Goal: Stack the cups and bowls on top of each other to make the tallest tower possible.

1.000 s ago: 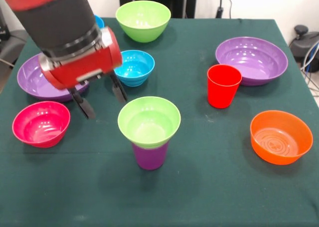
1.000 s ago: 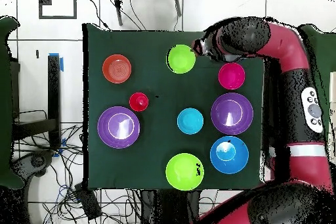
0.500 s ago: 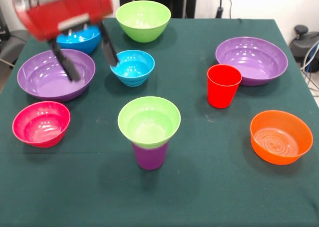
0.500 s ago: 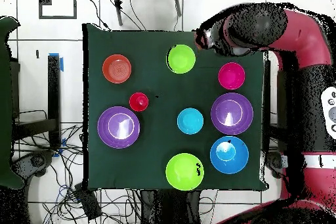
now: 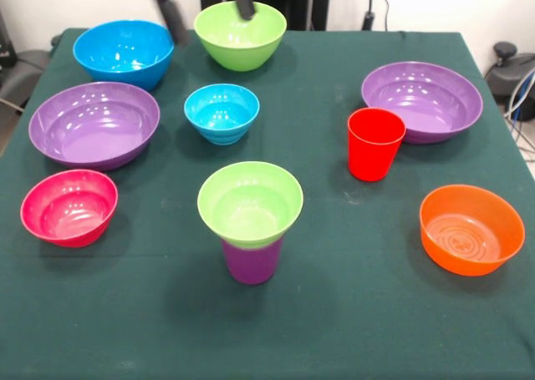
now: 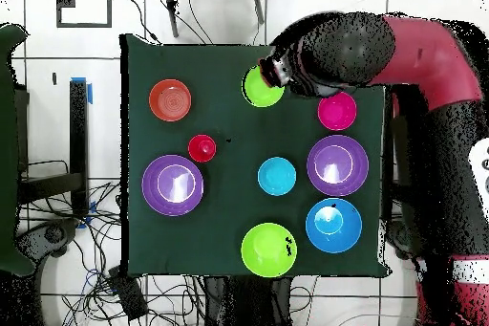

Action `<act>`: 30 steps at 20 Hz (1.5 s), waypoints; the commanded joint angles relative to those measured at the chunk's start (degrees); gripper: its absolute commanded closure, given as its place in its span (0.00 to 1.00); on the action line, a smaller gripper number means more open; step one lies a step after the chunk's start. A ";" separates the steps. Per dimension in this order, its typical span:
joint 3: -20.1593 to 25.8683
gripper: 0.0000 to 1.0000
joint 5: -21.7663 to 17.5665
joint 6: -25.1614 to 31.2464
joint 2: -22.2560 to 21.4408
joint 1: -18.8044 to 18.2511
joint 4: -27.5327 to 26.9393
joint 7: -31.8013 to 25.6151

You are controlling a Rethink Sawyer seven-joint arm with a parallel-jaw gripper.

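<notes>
Tower (image 5: 250, 221): purple cup (image 5: 251, 261) upright, long axis vertical, mouth up, with small lime green bowl (image 5: 250, 203) seated in its mouth, level, opening up. It stands toward the near middle of the surface (image 5: 334, 313). Overhead view shows it as a green disc (image 6: 262, 87) partly under the arm.

Red cup (image 5: 374, 144) upright, mouth up, empty, standing alone just in front of the right purple bowl (image 5: 422, 101), not touching. Orange bowl (image 5: 471, 229) sits near the right edge, apart from the red cup.

Left side: pink bowl (image 5: 68, 206) near the left edge, left purple bowl (image 5: 94, 124) behind it, big blue bowl (image 5: 123, 53) at the far left corner. Small blue bowl (image 5: 221, 113) mid-surface, big lime green bowl (image 5: 240, 34) at the far edge. All bowls upright, all look empty.

Open room: wide bare strip along the near edge, and a clear lane between tower and red cup.

Hand (image 5: 205, 4): only two dark fingertips show at the top edge of the front view, spread wide, gripping nothing; one tip (image 5: 243, 2) overlaps the big lime green bowl's rim in the picture, contact can't be judged
</notes>
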 commanded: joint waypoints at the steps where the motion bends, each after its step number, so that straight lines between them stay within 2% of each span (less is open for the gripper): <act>1: -5.36 0.00 -0.65 -9.12 -8.12 3.63 18.17 12.52; 6: -8.23 0.00 -1.37 -16.95 -11.19 7.02 24.67 19.40; 12: -13.47 0.00 -3.32 -24.98 -11.72 12.71 28.76 25.56; 22: -19.75 0.00 -7.23 -35.93 -7.54 18.16 31.71 31.12; 30: -24.15 0.00 -9.67 -42.06 -4.47 18.58 32.56 31.96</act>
